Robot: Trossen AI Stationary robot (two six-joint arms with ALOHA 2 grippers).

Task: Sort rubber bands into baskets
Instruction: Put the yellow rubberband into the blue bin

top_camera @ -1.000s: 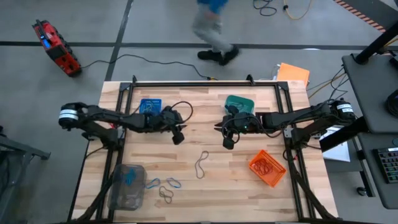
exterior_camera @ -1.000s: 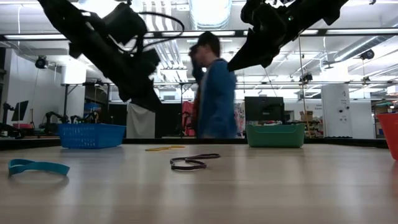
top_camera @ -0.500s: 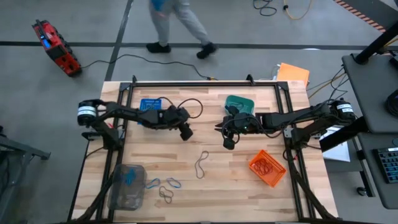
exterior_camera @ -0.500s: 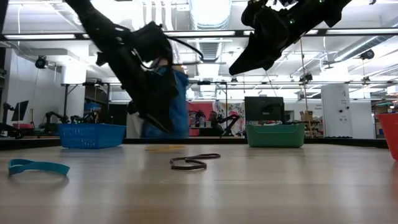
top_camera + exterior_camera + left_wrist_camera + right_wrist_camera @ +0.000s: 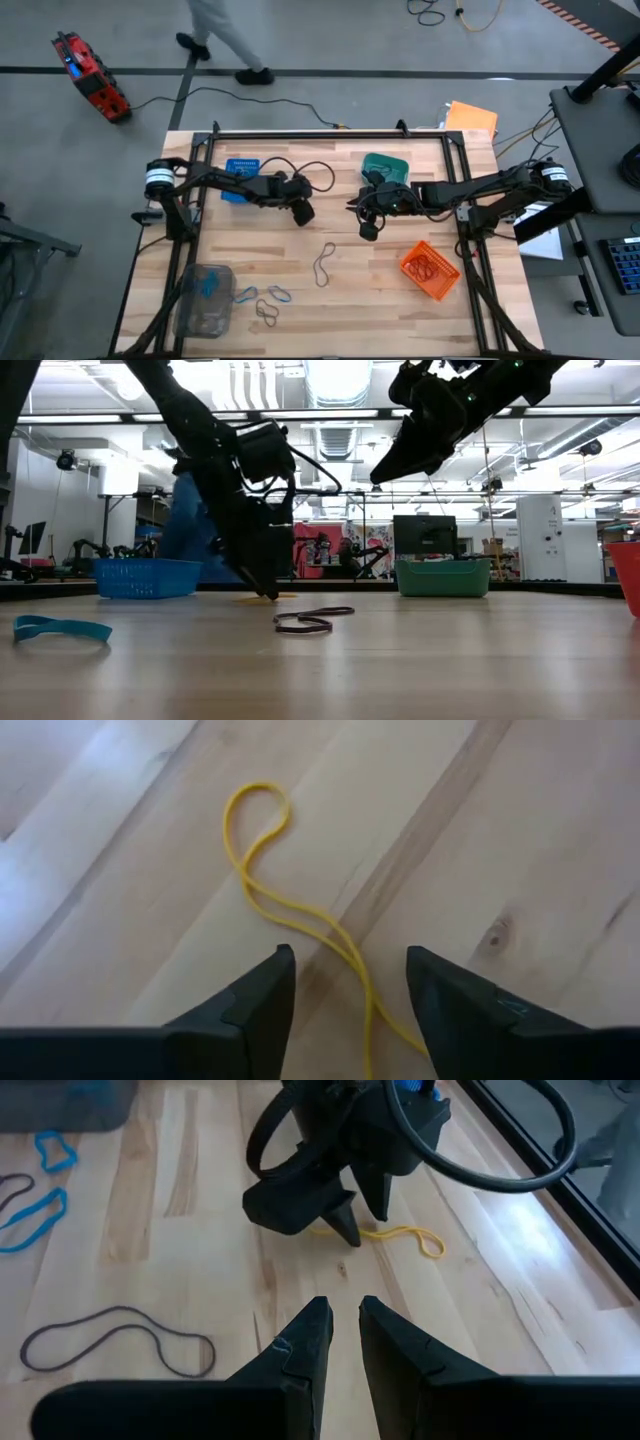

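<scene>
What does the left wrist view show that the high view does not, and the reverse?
Only the left wrist view: the yellow rubber band lying twisted on the wood, running between the left pincer with its fingers apart.

Only the high view: the blue basket, teal basket, orange basket and clear-grey basket, the dark band mid-table, the right pincer, and a person's legs on the floor beyond.

Both: the wooden table and the left pincer.
</scene>
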